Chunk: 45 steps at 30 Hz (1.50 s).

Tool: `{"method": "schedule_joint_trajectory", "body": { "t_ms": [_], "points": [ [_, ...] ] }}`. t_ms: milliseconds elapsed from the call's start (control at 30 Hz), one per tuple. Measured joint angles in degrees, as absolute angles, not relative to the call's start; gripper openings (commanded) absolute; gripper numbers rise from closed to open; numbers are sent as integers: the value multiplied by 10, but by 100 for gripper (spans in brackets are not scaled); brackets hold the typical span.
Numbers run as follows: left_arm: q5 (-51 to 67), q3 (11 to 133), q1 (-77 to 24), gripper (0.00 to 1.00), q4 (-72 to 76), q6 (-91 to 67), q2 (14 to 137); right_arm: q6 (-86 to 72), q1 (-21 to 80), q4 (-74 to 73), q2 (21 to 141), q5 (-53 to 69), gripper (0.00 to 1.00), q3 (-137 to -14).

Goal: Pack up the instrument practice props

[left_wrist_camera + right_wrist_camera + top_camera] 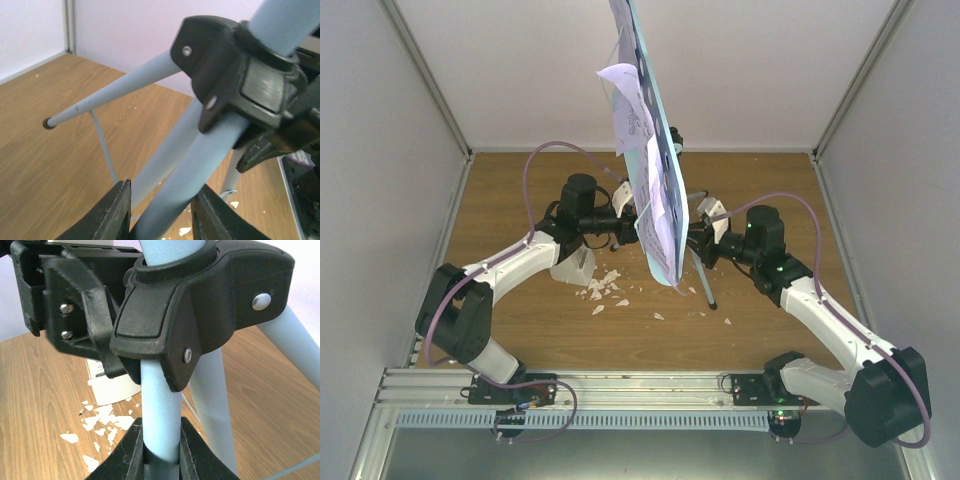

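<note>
Left of the table's (760, 330) middle, a white metronome (573, 266) sits just beside scattered crumbs (605, 290). The left gripper (162, 186) has its 2 fingers close on either side of 1 leg of the music stand (658, 170) — whether they press it, I cannot tell. The stand rises at the table's middle, with lilac sheet-music pages (630, 110) on its desk. On the right, the right gripper (161, 422) is clamped on a light-blue tube just below the stand's black hub.

matt blue stand tubes (160, 410), black plastic hub (200, 305), wood-grain table (50, 175)
</note>
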State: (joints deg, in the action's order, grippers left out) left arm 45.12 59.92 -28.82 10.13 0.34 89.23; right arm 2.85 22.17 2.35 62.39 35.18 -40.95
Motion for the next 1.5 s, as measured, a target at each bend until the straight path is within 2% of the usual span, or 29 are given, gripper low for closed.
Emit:
{"method": "schedule_joint_trajectory", "body": {
  "t_ms": [400, 567, 600, 633, 800, 1033, 1333, 1400, 1500],
  "points": [
    [482, 618, -285, 0, 146, 50, 936, -21, 186, 97, 633, 352, 1, -379],
    [468, 618, -289, 0, 147, 51, 939, -37, 182, 120, 640, 340, 6, -372],
    [457, 618, -293, 0, 148, 52, 939, -40, 182, 123, 641, 332, 12, -371],
    [441, 617, -297, 0, 149, 54, 938, -43, 182, 124, 643, 325, 18, -371],
    [335, 577, -332, 0, 185, 50, 913, -51, 182, 135, 652, 254, 26, -371],
    [169, 510, -391, 0, 232, 11, 861, -53, 186, 149, 689, 207, 27, -392],
    [-54, 485, -467, 0, 241, -69, 837, -27, 187, 201, 764, 235, 28, -429],
    [-102, 485, -486, 0, 240, -87, 837, -23, 183, 223, 779, 249, 36, -431],
    [-145, 485, -503, 0, 240, -117, 837, -32, 175, 235, 796, 255, 55, -436]
  ]
}}
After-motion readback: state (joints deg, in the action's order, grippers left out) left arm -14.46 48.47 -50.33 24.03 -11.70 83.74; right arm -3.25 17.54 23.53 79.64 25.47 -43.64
